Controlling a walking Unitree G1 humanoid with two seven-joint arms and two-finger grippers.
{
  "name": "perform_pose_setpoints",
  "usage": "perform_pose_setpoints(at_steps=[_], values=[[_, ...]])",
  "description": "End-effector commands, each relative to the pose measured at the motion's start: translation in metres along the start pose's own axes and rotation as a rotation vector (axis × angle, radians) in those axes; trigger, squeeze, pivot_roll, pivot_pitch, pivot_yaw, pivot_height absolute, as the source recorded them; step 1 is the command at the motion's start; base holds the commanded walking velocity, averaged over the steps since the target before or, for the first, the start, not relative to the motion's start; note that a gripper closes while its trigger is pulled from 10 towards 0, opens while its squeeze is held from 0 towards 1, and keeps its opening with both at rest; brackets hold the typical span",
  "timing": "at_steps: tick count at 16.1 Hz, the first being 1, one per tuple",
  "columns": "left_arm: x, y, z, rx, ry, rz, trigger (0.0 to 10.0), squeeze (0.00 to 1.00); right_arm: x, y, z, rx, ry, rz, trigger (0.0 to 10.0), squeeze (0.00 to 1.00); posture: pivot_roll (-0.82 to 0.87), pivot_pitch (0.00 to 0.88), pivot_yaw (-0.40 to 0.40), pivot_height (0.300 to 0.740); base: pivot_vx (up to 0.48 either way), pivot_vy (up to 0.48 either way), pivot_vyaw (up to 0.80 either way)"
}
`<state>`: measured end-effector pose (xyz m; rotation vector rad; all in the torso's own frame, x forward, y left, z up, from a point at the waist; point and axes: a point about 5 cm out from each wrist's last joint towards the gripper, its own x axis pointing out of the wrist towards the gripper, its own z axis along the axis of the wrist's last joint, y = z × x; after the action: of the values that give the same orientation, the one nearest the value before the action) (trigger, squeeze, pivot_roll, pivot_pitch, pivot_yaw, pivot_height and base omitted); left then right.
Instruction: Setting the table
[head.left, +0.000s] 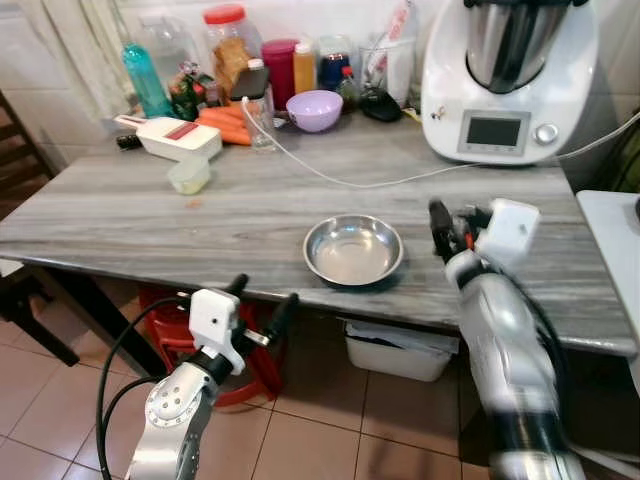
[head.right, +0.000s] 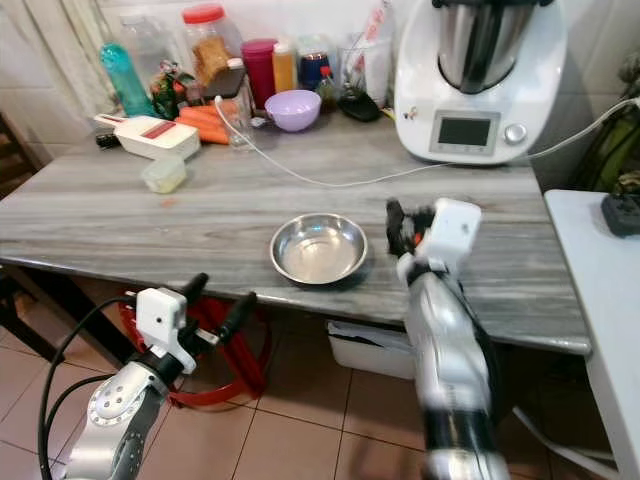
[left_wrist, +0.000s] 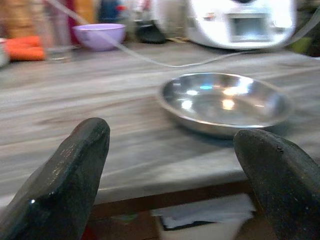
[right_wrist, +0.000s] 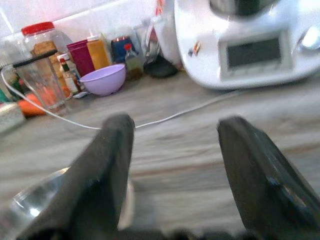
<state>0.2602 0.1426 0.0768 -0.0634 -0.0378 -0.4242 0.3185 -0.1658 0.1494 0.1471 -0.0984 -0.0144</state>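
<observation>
Right end effector (head.left: 447, 228) hovers spread beside steel bowl (head.left: 353, 249) near the surface (head.left: 150, 215) edge; left end effector (head.left: 262, 300) spread below it.

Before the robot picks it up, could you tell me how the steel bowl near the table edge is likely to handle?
The steel bowl looks thin and rigid, so probably light and not fragile. Its polished, shiny rim may slip between the end effector's fingers. Being shallow and wide, it should slide on the table rather than tip if pushed.
</observation>
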Motion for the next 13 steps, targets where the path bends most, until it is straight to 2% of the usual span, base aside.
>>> perform_pose_setpoints(at_steps=[1, 3, 4, 5, 6, 8, 10, 12, 13], values=[[0.000, 0.009, -0.002, 0.013, 0.027, 0.087, 10.0, 0.00, -0.011, 0.001, 0.006, -0.062, -0.028, -0.010, 10.0, 0.00, -0.08, 0.000, 0.082, 0.740, 0.000, 0.000, 0.00], [0.000, 0.012, -0.006, -0.008, 0.055, 0.143, 10.0, 0.00, -0.026, -0.006, 0.004, -0.155, -0.024, -0.053, 10.0, 0.00, -0.09, 0.000, 0.082, 0.740, 0.000, 0.000, 0.00], [0.000, 0.015, -0.009, 0.006, 0.066, 0.179, 10.0, 0.00, -0.033, -0.002, 0.005, -0.083, -0.046, 0.045, 10.0, 0.00, -0.10, 0.000, 0.082, 0.740, 0.000, 0.000, 0.00], [-0.001, 0.020, -0.011, -0.011, 0.072, 0.229, 10.0, 0.00, -0.041, -0.008, 0.006, -0.192, -0.069, -0.012, 10.0, 0.00, -0.10, 0.000, 0.082, 0.740, 0.000, 0.000, 0.00], [0.000, 0.023, -0.009, -0.028, 0.061, 0.253, 10.0, 0.00, -0.047, -0.011, 0.004, -0.219, -0.063, -0.018, 10.0, 0.00, -0.10, 0.000, 0.082, 0.740, 0.000, 0.000, 0.00], [-0.001, 0.034, -0.002, -0.013, 0.026, 0.358, 10.0, 0.00, -0.068, -0.020, -0.005, -0.183, 0.014, -0.028, 10.0, 0.00, -0.11, 0.000, 0.080, 0.740, 0.000, 0.000, 0.00], [-0.005, 0.039, -0.005, -0.019, 0.039, 0.416, 10.0, 0.00, -0.082, -0.020, -0.010, -0.236, 0.018, -0.011, 10.0, 0.00, -0.11, 0.000, 0.080, 0.740, 0.000, 0.000, 0.00], [-0.007, 0.035, -0.008, -0.029, 0.048, 0.418, 10.0, 0.00, -0.085, -0.020, -0.011, -0.211, 0.016, -0.029, 10.0, 0.00, -0.11, 0.000, 0.078, 0.740, 0.000, 0.000, 0.00], [-0.007, 0.031, -0.010, -0.027, 0.061, 0.411, 10.0, 0.00, -0.085, -0.018, -0.012, -0.194, 0.035, -0.031, 10.0, 0.00, -0.11, 0.000, 0.078, 0.740, 0.000, 0.000, -0.70]])
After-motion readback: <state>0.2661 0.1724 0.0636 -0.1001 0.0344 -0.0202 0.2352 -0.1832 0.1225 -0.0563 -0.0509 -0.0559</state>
